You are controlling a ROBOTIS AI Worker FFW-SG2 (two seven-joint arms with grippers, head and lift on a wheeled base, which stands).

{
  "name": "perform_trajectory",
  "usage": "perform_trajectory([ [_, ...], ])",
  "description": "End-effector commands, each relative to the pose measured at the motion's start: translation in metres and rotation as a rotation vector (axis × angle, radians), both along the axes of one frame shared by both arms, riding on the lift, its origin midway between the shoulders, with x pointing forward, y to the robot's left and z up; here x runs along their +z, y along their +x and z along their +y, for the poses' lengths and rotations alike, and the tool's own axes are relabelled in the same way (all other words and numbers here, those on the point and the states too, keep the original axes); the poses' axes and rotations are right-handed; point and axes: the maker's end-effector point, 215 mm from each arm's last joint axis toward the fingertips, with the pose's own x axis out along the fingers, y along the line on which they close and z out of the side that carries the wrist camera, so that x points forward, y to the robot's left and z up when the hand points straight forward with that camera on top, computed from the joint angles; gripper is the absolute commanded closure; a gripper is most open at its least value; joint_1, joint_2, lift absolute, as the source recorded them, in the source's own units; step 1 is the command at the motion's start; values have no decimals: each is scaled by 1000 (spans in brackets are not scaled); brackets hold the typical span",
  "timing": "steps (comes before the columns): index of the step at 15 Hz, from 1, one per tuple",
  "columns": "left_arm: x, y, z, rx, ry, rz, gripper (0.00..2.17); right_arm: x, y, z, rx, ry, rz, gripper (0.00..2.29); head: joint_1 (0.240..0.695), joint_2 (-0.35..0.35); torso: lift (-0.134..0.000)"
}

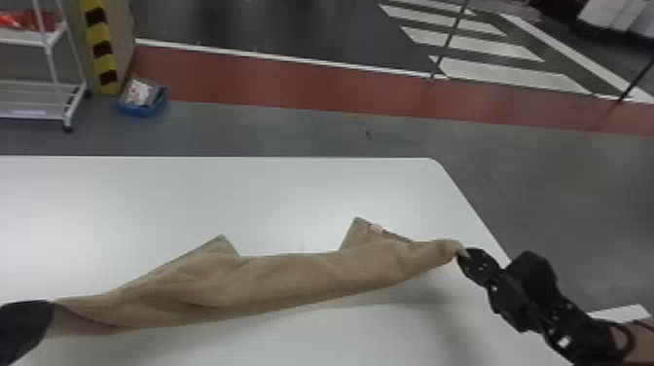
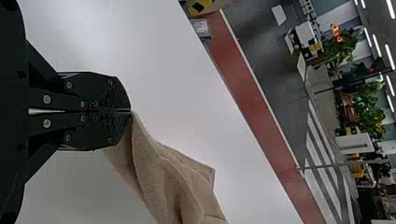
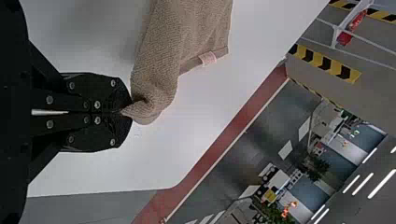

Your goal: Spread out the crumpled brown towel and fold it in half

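The brown towel (image 1: 292, 277) hangs stretched sideways between both grippers above the white table, two of its corners pointing toward the table's far side. In the head view my left gripper (image 1: 48, 309) is at the lower left edge, at one end of the towel; my right gripper (image 1: 462, 254) holds the other end at the right. My left gripper (image 2: 130, 111) is shut on a corner of the towel (image 2: 173, 182) in the left wrist view. The right wrist view has my right gripper (image 3: 125, 112) shut on a bunched tip of the towel (image 3: 182, 42), near a small pale label (image 3: 208, 58).
The white table (image 1: 292, 194) extends beyond the towel, its right edge running beside my right gripper. On the floor past it are a white wheeled rack (image 1: 44, 87) and a blue bin (image 1: 141, 104).
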Motion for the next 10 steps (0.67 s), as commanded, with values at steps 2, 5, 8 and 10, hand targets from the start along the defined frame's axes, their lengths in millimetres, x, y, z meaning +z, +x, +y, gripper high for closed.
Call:
perform_trajectory([
  [2,-11,-5,-33,-73,54,20,1889,10,2,-37,-115,20,-13,1403,695,-325,-124],
  [5,-25,-8,-67,-131,72,37,1889,23,5,-54,-166,25,-32,1403,695,-350,-124],
  [8,-44,-14,-91,-186,104,68,1801,32,7,-58,-181,29,-43,1403,695,-350,-124],
  [10,-45,-13,-92,-170,105,58,711,37,10,-65,-203,39,-49,1403,695,-350,-124],
])
